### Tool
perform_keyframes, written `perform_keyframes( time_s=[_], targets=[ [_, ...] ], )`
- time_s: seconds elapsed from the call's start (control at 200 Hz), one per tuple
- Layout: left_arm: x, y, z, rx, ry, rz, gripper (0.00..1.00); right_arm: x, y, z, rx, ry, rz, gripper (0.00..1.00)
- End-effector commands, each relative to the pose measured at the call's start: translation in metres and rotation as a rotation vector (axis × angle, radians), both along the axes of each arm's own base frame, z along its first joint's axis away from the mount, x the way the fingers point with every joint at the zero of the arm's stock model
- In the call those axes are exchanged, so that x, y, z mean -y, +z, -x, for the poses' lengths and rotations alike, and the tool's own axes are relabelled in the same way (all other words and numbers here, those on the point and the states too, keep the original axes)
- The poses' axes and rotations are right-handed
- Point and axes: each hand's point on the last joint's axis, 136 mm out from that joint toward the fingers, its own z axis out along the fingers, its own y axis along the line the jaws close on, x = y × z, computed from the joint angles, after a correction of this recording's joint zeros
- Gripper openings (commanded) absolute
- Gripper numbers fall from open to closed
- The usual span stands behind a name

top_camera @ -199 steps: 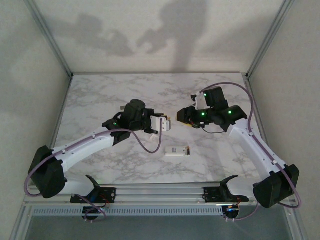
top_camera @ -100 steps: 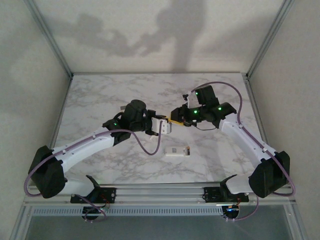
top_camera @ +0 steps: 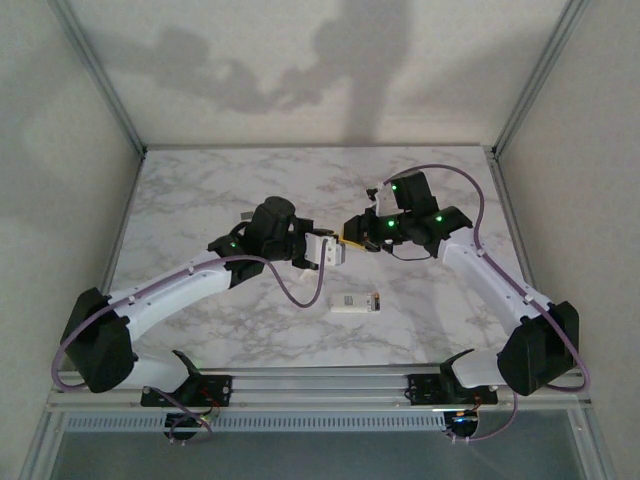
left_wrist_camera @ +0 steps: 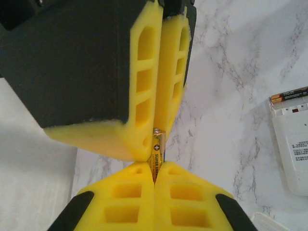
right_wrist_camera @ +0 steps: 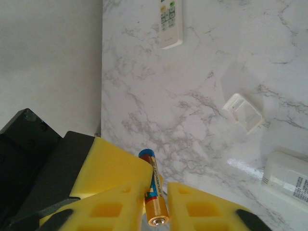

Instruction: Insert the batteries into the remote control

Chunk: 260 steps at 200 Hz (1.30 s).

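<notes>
The two grippers meet tip to tip above the middle of the table. One battery (left_wrist_camera: 158, 144), gold with a blue end (right_wrist_camera: 154, 187), spans both sets of yellow fingers. My left gripper (left_wrist_camera: 155, 166) (top_camera: 333, 250) is shut on its lower half. My right gripper (right_wrist_camera: 155, 185) (top_camera: 352, 237) is still part open around the other end, which pokes back toward its camera. The remote control (top_camera: 350, 303) (left_wrist_camera: 293, 154) (right_wrist_camera: 288, 178) lies back up on the marble, nearer the front than the grippers. The second battery (left_wrist_camera: 288, 95) (top_camera: 375, 297) sits in the recess at its end.
A small white battery cover (right_wrist_camera: 243, 113) lies loose on the marble beside the remote. Another white handset with buttons (right_wrist_camera: 171, 24) lies further off near the table edge. Walls close off the table's back and sides.
A second ago the grippers were apart. The right gripper moved left to the left gripper's fingertips, and both have stayed there for the last half second.
</notes>
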Motion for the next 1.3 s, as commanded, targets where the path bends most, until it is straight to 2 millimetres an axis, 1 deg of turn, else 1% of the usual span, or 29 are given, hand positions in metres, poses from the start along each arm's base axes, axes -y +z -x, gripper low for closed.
perform_keyframes(
  time_s=[0.0, 0.18, 0.34, 0.451, 0.531, 0.606, 0.686, 0.766, 0.796, 0.821, 0.841, 0.906, 0.956, 0.986, 1.026, 1.076, 1.116, 1.161, 1.211, 1.262, 1.297],
  targets=[
    [0.014, 0.027, -0.001, 0.039, -0.032, 0.067, 0.0, -0.008, 0.004, 0.01, -0.014, 0.052, -0.044, 0.23],
    [0.014, 0.026, -0.001, 0.03, -0.031, 0.068, 0.0, -0.007, 0.006, 0.011, -0.001, 0.052, -0.042, 0.17],
    [0.015, 0.025, -0.004, 0.015, -0.022, 0.07, 0.0, -0.009, 0.007, 0.015, -0.013, 0.071, -0.064, 0.22],
    [0.015, 0.025, -0.006, 0.011, -0.016, 0.072, 0.0, -0.01, 0.007, 0.019, -0.013, 0.082, -0.075, 0.22],
    [0.016, 0.028, -0.004, 0.01, -0.024, 0.078, 0.0, -0.007, 0.002, 0.017, -0.009, 0.07, -0.052, 0.18],
    [0.016, 0.028, -0.002, 0.007, -0.032, 0.081, 0.0, -0.007, 0.003, 0.015, -0.003, 0.065, -0.054, 0.14],
    [0.016, 0.029, -0.002, 0.003, -0.032, 0.085, 0.0, -0.008, 0.005, 0.014, 0.008, 0.064, -0.058, 0.06],
    [0.017, 0.029, -0.003, -0.007, -0.029, 0.091, 0.0, -0.005, 0.006, 0.012, 0.026, 0.048, -0.045, 0.04],
    [0.017, 0.031, -0.004, -0.015, -0.022, 0.099, 0.13, -0.003, 0.007, 0.011, 0.038, 0.038, -0.035, 0.04],
    [0.018, 0.032, -0.005, -0.024, -0.016, 0.11, 0.26, -0.001, 0.006, 0.01, 0.045, 0.028, -0.022, 0.04],
    [0.019, 0.034, -0.004, -0.031, -0.014, 0.12, 0.32, 0.002, 0.006, 0.009, 0.056, 0.017, -0.01, 0.04],
    [0.019, 0.035, -0.004, -0.046, -0.013, 0.134, 0.42, 0.011, 0.002, 0.005, 0.084, -0.027, 0.048, 0.03],
    [0.02, 0.039, -0.004, -0.07, 0.003, 0.159, 0.59, 0.022, -0.003, 0.002, 0.103, -0.07, 0.107, 0.04],
    [0.019, 0.043, -0.004, -0.087, 0.015, 0.182, 0.71, 0.029, -0.008, 0.0, 0.111, -0.096, 0.151, 0.04],
    [0.019, 0.048, -0.002, -0.108, 0.026, 0.212, 0.8, 0.04, -0.015, -0.002, 0.123, -0.126, 0.211, 0.04],
    [0.017, 0.056, 0.0, -0.141, 0.047, 0.261, 0.87, 0.053, -0.026, -0.004, 0.134, -0.16, 0.292, 0.04],
    [0.014, 0.067, -0.003, -0.188, 0.098, 0.336, 0.99, 0.064, -0.035, -0.003, 0.138, -0.179, 0.356, 0.04],
    [0.01, 0.08, -0.006, -0.267, 0.165, 0.43, 1.0, 0.073, -0.046, 0.001, 0.144, -0.187, 0.416, 0.04],
    [0.0, 0.089, -0.016, -0.392, 0.299, 0.568, 0.99, 0.082, -0.057, 0.007, 0.165, -0.205, 0.48, 0.04],
    [-0.016, 0.091, -0.029, -0.527, 0.474, 0.714, 0.99, 0.09, -0.069, 0.017, 0.182, -0.217, 0.53, 0.04],
    [-0.029, 0.083, -0.038, -0.621, 0.613, 0.793, 0.99, 0.096, -0.078, 0.023, 0.189, -0.231, 0.569, 0.04]
  ],
)
